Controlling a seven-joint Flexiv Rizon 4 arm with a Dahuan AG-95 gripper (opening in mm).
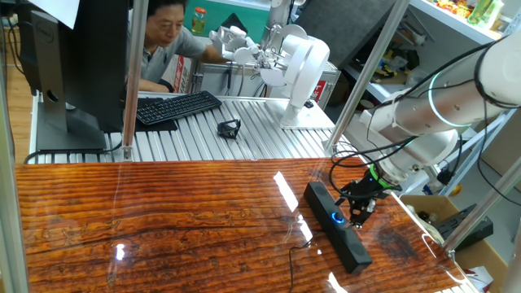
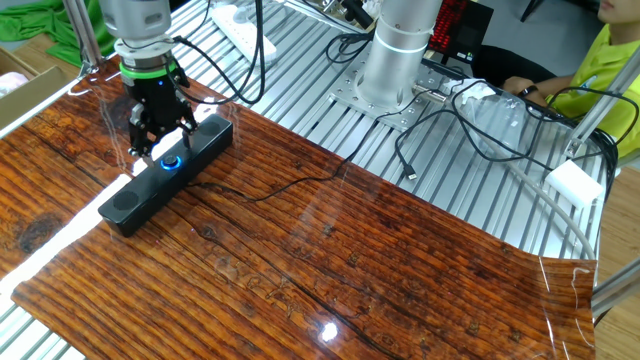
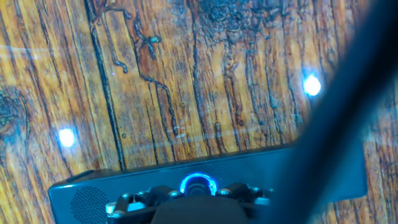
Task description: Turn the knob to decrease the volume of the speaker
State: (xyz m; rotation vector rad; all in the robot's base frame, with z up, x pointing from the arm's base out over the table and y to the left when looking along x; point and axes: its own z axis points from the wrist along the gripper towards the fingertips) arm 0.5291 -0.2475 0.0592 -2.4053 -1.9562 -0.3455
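The speaker lies on the wooden tabletop near one end edge, its blue-ringed knob midway along. The tool hangs just above the knob; its fingers are apart. In the hand view a blurred dark shape hides the bar's right part.

The speaker is a long, slim black bar that lies flat on the wooden counter, near the edge where the wood meets the metal slats and close to one corner, roughly parallel to the counter's short edge. The knob is a small round black dial with a bright blue ring of light around it, placed on the top face about the middle of the bar's length. A thin black cable runs from the bar over the wood toward the slatted edge
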